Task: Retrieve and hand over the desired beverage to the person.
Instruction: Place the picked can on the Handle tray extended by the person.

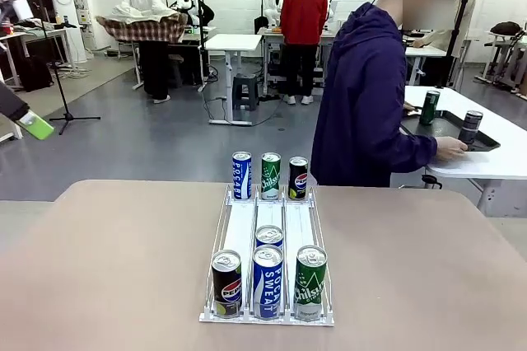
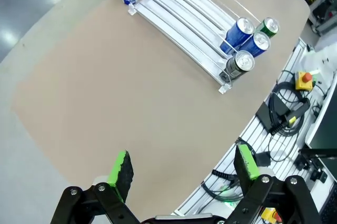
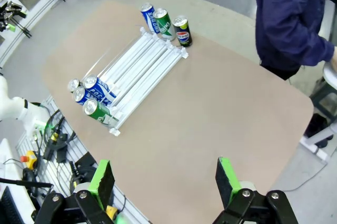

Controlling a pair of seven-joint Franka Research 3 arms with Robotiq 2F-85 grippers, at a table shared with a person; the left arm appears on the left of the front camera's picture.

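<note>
Beige tabletop (image 1: 107,269) carries a clear three-lane can rack (image 1: 268,227) at its middle, with a Pepsi can (image 1: 226,283), a Pocari Sweat can (image 1: 267,281) and a Chilsung can (image 1: 310,282) at the near end and three more cans standing at the far end. Beyond the far edge the person (image 1: 366,104) in the dark hooded jacket stands turned right, a hand (image 1: 451,148) on a side table. Both my claws are spread and hold nothing, my left gripper (image 2: 181,169) and my right gripper (image 3: 166,179) hanging above the table's near side
</note>
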